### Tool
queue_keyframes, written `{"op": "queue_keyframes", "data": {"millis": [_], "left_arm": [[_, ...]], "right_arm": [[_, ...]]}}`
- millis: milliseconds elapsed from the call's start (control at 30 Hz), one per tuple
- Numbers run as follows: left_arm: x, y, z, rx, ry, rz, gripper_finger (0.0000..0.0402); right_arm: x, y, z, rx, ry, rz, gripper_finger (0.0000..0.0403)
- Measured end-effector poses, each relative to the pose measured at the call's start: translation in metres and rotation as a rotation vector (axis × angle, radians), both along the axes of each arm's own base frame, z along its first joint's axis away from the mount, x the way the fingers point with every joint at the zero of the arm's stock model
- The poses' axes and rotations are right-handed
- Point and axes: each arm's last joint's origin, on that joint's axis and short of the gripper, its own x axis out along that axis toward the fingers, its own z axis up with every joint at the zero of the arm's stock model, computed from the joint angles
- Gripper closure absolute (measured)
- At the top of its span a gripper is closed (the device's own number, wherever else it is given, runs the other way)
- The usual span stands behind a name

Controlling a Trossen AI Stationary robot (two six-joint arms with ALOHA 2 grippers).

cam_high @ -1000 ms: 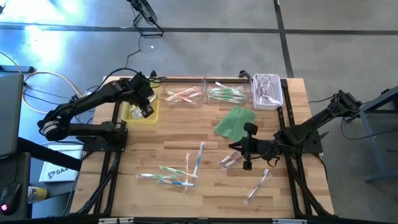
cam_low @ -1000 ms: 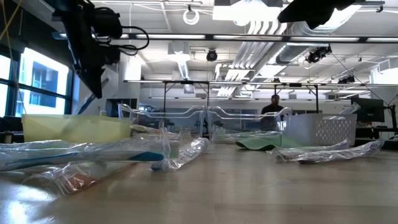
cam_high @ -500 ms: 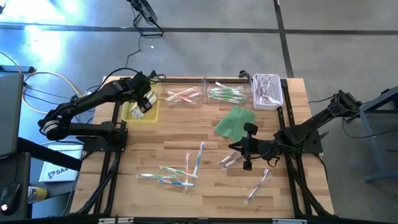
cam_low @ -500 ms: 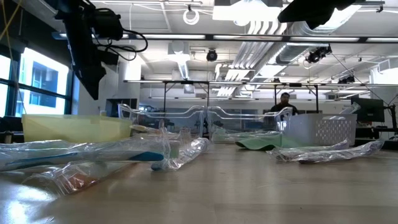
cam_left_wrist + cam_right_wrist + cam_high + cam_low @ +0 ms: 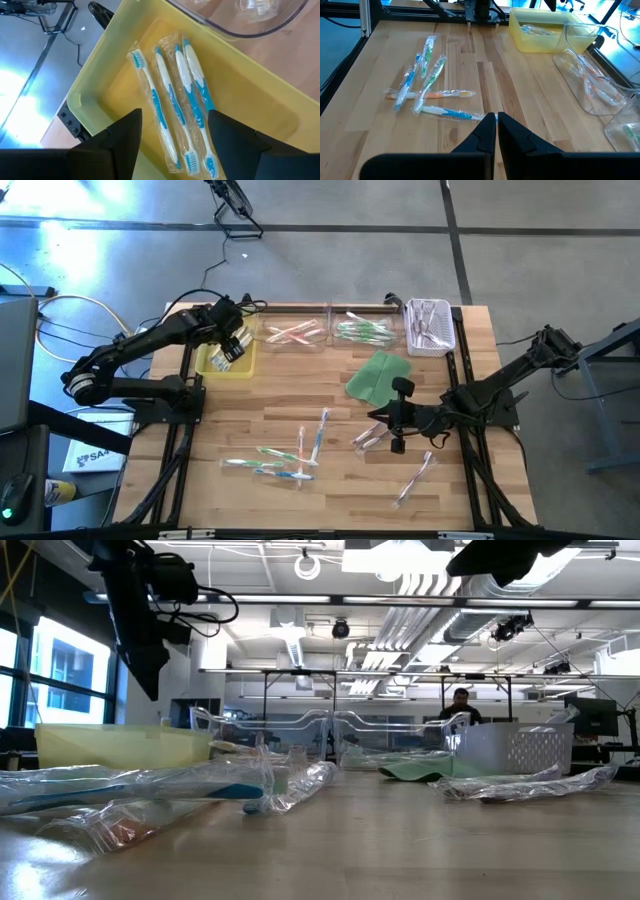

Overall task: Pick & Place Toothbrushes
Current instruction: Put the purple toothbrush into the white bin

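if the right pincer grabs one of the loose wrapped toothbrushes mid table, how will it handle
Probably slippery: the loose toothbrushes sit in clear glossy wrappers, so a shut-down grip may slide on the film first. Likely light and stiff, being thin with straight handles. A push would probably skid one across the smooth wooden table rather than roll it, since the flat wrapper edges lie spread out.

L gripper (image 5: 232,346) fingers apart, far-left; R gripper (image 5: 385,430) fingers together, mid-table.

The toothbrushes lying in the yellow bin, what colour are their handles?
White with blue, all four toothbrushes in the yellow bin; the left wrist view shows it best.
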Motion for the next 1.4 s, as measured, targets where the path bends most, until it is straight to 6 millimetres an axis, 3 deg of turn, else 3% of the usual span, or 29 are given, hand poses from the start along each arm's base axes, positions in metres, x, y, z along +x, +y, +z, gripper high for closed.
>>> {"op": "queue_keyframes", "data": {"millis": [1400], "left_arm": [[0.0021,0.001,0.0009,0.003,-0.032,-0.008,0.0181]], "right_arm": [[0.0001,0.0,-0.0001,0.002,0.0,-0.001,0.0392]]}}
